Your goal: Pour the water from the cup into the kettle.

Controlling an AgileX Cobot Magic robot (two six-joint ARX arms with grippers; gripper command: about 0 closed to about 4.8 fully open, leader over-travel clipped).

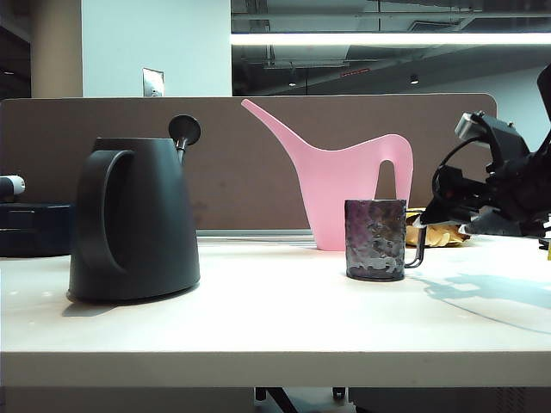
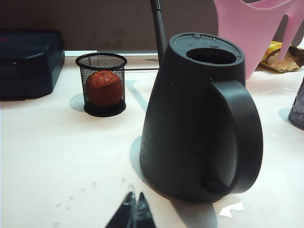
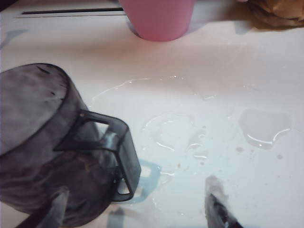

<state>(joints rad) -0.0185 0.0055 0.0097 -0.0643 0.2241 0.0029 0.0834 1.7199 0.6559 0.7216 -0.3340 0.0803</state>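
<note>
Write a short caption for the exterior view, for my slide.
Black kettle, pink watering can and dimpled cup on a white table; right end effector approaches, open.

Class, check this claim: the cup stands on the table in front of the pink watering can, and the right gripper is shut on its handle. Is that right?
Not quite. The right gripper is open and holds nothing; in the right wrist view its fingers straddle the cup without closing. The cup does stand on the table in front of the pink watering can.

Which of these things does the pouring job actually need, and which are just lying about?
Needed:
- cup
- kettle
- right gripper, open beside the cup

Lying about:
- pink watering can
- mesh pot holding an orange ball
- dark case
- left gripper, shut, idle
</note>
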